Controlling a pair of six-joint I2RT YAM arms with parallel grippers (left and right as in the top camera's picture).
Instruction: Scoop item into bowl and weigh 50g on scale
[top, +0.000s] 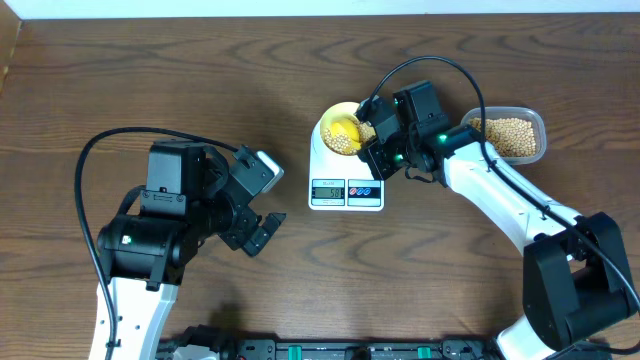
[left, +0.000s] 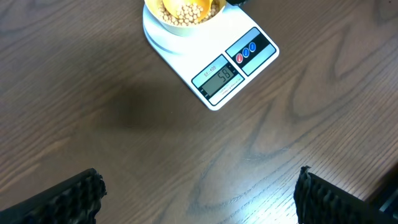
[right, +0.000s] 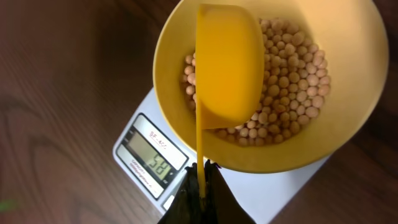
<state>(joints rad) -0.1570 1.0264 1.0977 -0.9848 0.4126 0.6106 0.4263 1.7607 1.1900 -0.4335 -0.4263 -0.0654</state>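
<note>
The pale yellow bowl (top: 336, 122) stands on the white scale (top: 346, 178) and holds beige beans (right: 292, 87). The bowl (right: 348, 56) fills the right wrist view, with the scale's LCD (right: 151, 159) lit below it. My right gripper (right: 200, 177) is shut on the handle of a yellow measuring spoon (right: 227, 62), whose cup is turned over above the beans in the bowl. The gripper shows overhead (top: 378, 135) just right of the bowl. My left gripper (left: 199, 196) is open and empty over bare table, left of the scale (left: 214, 59).
A clear plastic tub (top: 537, 125) holding more beans (top: 508, 137) stands at the right, behind my right arm. The wooden table's (top: 150, 80) far edge runs along the top.
</note>
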